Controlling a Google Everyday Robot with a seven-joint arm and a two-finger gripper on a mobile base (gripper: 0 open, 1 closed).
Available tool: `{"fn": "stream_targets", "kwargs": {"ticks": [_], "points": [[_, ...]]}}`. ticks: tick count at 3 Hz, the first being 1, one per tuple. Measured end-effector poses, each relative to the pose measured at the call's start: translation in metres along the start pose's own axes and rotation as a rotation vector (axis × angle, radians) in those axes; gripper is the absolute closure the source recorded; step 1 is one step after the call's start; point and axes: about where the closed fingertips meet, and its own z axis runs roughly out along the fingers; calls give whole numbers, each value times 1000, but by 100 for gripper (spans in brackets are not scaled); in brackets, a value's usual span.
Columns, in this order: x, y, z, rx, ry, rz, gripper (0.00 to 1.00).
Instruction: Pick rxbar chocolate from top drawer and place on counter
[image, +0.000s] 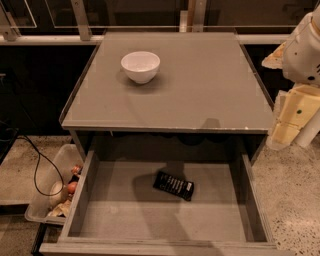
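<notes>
White arm (301, 50) at right edge, cream claw (291, 127) hanging downward

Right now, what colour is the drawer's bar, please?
The rxbar chocolate: black, white print; camera view; gripper at right edge.

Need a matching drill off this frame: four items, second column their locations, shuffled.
Items:
1. white bowl
2. pincer
3. rxbar chocolate
4. clear bin

Places:
A. lying in the open top drawer
B. standing on the counter
C. on the floor, left of the drawer
D. at the right edge, beside the counter

Pairs: 1-B, 2-D, 3-A, 4-C
</notes>
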Motion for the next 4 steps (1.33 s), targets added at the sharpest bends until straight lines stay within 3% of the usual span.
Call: {"fn": "stream_targets", "kwargs": {"ticks": [2, 3, 4], "points": [[3, 3, 6, -6, -7, 21, 0], [5, 19, 28, -24, -59, 37, 0], [11, 40, 65, -39, -185, 49, 0]]}}
